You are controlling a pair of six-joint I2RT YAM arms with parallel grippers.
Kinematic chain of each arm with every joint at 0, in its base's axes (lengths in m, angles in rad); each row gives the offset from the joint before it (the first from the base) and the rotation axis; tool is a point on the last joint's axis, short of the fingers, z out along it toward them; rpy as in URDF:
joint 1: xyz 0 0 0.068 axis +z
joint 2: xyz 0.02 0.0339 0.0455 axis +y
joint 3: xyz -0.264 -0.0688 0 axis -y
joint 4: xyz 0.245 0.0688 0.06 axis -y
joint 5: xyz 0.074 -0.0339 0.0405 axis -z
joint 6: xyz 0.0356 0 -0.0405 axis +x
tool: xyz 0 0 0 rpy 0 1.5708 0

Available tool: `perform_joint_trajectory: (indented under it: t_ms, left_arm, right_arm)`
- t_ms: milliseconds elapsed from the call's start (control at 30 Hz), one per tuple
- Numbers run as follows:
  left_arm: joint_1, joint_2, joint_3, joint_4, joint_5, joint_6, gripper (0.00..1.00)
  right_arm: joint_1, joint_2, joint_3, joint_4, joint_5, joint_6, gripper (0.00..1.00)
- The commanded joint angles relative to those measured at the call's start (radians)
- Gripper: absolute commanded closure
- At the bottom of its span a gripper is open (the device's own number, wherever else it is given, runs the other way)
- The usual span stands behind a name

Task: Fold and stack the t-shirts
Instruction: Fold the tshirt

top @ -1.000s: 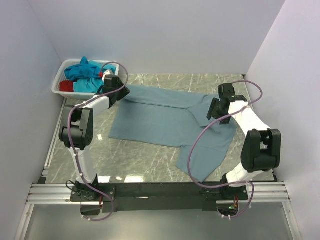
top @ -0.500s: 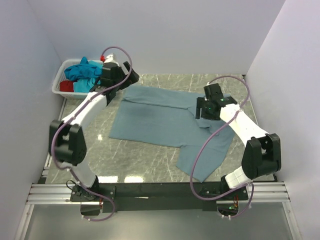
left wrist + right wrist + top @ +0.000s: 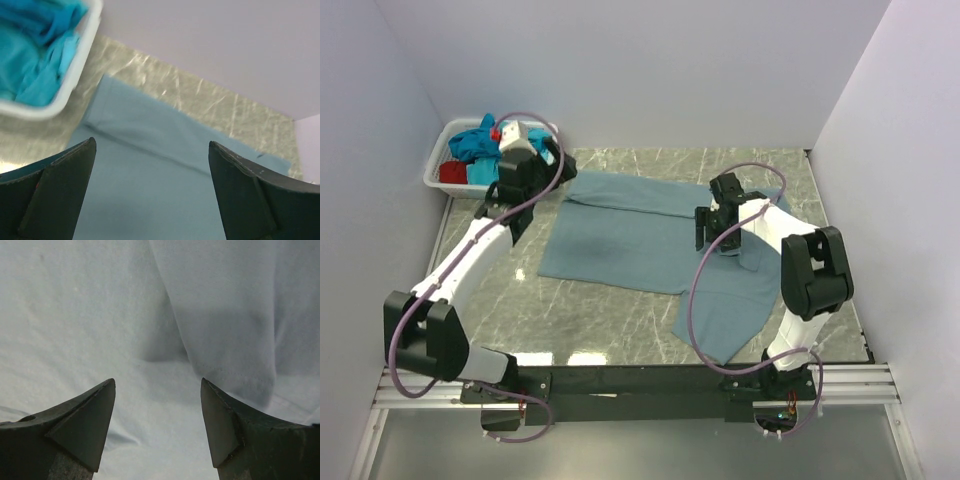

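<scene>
**Ana:** Marbled tabletop (image 3: 620,310), pale walls on three sides. Where's the grey-blue t-shirt (image 3: 620,235)?

**Ben:** Spread flat mid-table, with its long axis running left to right. The far edge looks turned over into a band, and the right end bends toward the near edge.

**Ana:** And the grippers?

**Ben:** The right gripper (image 3: 157,382) hangs low over the shirt's right part, fingers spread, nothing pinched. A hemmed flap (image 3: 225,340) lies just beneath it. The left gripper (image 3: 151,145) is also spread and empty, raised near the shirt's far-left corner. It's beside the white basket (image 3: 433,172) holding the turquoise t-shirt (image 3: 470,145) and the red t-shirt (image 3: 452,173).

**Ana:** So which arm grabs first?

**Ben:** I'd judge the right. It's nearer the cloth and only needs to drop.
</scene>
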Motion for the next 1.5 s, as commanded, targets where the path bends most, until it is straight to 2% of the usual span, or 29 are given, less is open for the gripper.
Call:
perform_joint_trajectory:
  t_ms: [0,67,100,167,200,233,300,367,500,633,667,833,967,1167,1233,1467]
  left_arm:
    - [0.002,-0.087,-0.131,0.128,0.004,-0.052,0.01]
    - [0.002,-0.139,-0.258,0.255,0.054,-0.074,0.01]
    - [0.002,-0.148,-0.275,0.292,0.07,-0.078,0.01]
    - [0.002,-0.13,-0.233,0.218,0.052,-0.088,0.01]
    - [0.002,-0.112,-0.199,0.091,0.03,-0.089,0.01]
    - [0.002,-0.065,-0.124,0.042,0.022,-0.078,0.01]
    - [0.002,-0.021,-0.069,-0.043,0.028,-0.068,0.03]
    - [0.002,0.011,-0.047,-0.056,0.033,-0.081,0.03]
    - [0.003,0.004,-0.088,0.03,0.088,-0.087,0.07]
    - [0.003,-0.061,-0.137,0.078,0.038,-0.112,0.06]
    - [0.003,-0.072,-0.145,0.088,0.016,-0.107,0.06]
    - [0.003,-0.128,-0.171,0.059,-0.079,-0.117,0.06]
    - [0.003,-0.165,-0.205,0.073,-0.093,-0.115,0.06]
    - [0.003,-0.271,-0.32,0.2,-0.085,-0.095,0.05]
    - [0.003,-0.3,-0.344,0.213,-0.093,-0.104,0.04]
    - [0.005,-0.256,-0.279,0.084,-0.105,-0.118,0.04]
  right_arm:
    - [-0.001,0.017,0.051,0.022,0.015,0.007,0.25]
    - [-0.001,0.029,0.059,0.019,0.032,0.012,0.25]
    - [-0.001,0.042,0.062,0.017,0.042,0.015,0.25]
    - [-0.004,0.054,0.069,0.022,0.074,0.032,0.25]
    - [-0.01,0.059,0.073,0.025,0.082,0.044,0.25]
    - [-0.014,0.063,0.076,0.028,0.091,0.052,0.25]
    - [-0.028,0.08,0.082,0.028,0.097,0.07,0.26]
    - [-0.033,0.091,0.085,0.031,0.105,0.073,0.28]
    - [-0.033,0.099,0.077,0.036,0.108,0.07,0.33]
    - [-0.034,0.112,0.082,0.034,0.117,0.07,0.47]
    - [-0.033,0.12,0.082,0.034,0.118,0.072,0.56]
    - [-0.031,0.129,0.091,0.027,0.137,0.079,0.69]
    - [-0.031,0.115,0.089,0.034,0.129,0.084,0.87]
    - [-0.033,0.06,0.071,0.062,0.056,0.078,1.0]
    - [-0.031,0.048,0.063,0.068,0.011,0.075,1.0]
    - [-0.013,-0.039,0.017,0.1,-0.213,0.053,1.0]
